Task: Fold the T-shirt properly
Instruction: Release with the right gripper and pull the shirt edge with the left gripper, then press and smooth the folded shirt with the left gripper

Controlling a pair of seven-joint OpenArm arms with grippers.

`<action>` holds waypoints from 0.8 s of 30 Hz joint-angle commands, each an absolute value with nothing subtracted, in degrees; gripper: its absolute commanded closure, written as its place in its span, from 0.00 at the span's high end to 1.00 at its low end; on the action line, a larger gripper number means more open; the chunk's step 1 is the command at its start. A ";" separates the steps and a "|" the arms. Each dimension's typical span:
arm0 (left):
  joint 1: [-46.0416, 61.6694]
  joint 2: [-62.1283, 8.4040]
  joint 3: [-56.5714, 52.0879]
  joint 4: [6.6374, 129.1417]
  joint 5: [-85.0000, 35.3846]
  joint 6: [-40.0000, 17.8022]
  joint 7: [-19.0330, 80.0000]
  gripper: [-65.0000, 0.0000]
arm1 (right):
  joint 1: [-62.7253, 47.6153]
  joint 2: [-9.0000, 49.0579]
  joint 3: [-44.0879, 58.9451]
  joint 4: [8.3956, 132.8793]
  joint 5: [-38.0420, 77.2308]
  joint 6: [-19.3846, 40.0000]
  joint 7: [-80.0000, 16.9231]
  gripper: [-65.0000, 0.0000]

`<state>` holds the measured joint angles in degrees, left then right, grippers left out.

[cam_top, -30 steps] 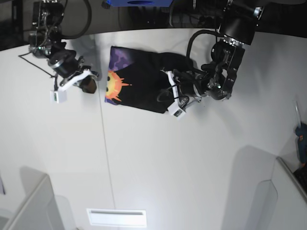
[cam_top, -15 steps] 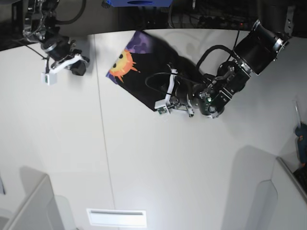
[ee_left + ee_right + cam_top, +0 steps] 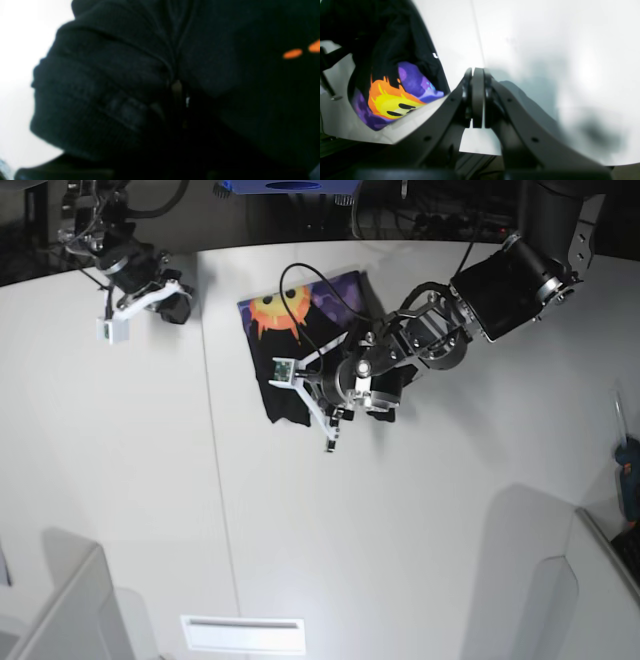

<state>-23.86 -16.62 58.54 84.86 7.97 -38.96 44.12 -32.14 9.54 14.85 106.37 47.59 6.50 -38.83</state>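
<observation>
The black T-shirt [image 3: 300,345] lies bunched on the white table [image 3: 400,530], with its orange-yellow sun face and purple print [image 3: 285,310] turned up at the far end. My left gripper [image 3: 306,396] is over the shirt's near edge. In the left wrist view, black cloth [image 3: 112,82] fills the frame, its folds pinched together at the jaws. My right gripper [image 3: 150,300] is at the far left, apart from the shirt. Its fingers [image 3: 477,97] are shut on nothing, and the sun print [image 3: 390,100] shows to their left.
A seam [image 3: 215,480] runs down the table. A white slot [image 3: 243,633] sits at the near edge. Grey partitions stand at the near left [image 3: 60,610] and near right [image 3: 560,580]. A blue tool [image 3: 630,460] lies at the right edge. The far table edge is close behind the shirt.
The left arm has swung the shirt round. The sun print moved from the left side to the far end, and the gripper moved left. The right gripper drew back toward the far left.
</observation>
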 commanded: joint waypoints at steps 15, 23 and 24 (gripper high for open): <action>-20.70 -13.05 59.74 83.56 13.41 -40.00 43.30 0.00 | -31.16 7.96 12.53 102.55 48.22 6.55 -37.93 0.00; -20.53 -13.05 59.82 83.65 13.41 -40.00 40.13 0.00 | -30.37 7.87 12.44 101.93 48.22 6.55 -37.93 0.00; -20.53 -13.05 59.82 83.65 13.41 -40.00 40.13 0.00 | -30.37 7.87 12.44 101.93 48.22 6.55 -37.93 0.00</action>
<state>-21.54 -13.15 58.98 84.31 16.64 -37.69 40.88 -30.26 7.51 12.25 101.16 47.55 6.04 -38.63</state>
